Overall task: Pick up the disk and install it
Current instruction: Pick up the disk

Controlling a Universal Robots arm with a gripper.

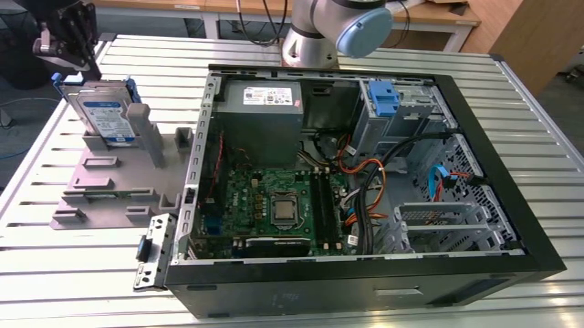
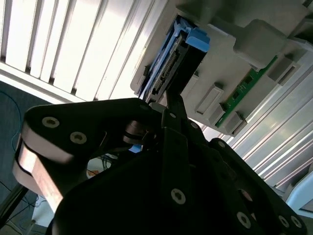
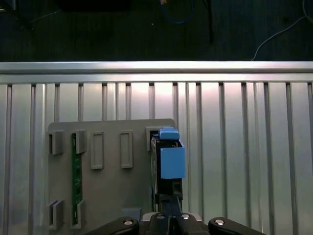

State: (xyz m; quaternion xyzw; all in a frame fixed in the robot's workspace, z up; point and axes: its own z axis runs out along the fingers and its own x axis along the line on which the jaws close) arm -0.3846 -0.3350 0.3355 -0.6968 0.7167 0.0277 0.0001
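The disk (image 1: pixel 102 113) stands on edge in a slot of the grey holder (image 1: pixel 100 184) at the exterior view's left, its white-and-blue label facing forward inside the blue bracket. My gripper (image 1: pixel 73 51) hangs just above its top edge. In the first wrist view the two fingers lie pressed together, gripper (image 3: pixel 167 201) shut, right at the end of the disk (image 3: pixel 171 161) and holding nothing. The second wrist view has the same closed fingertips, gripper (image 2: pixel 171 100), pointing at the connector end of the disk (image 2: pixel 168 63).
An open computer case (image 1: pixel 538 225) lies on the slatted metal table, with the motherboard (image 1: pixel 273 205), cables and a drive bay with a blue latch (image 1: pixel 388 99). The arm's base (image 1: pixel 319 34) stands behind it. A green circuit strip (image 3: pixel 77 181) sits in the holder.
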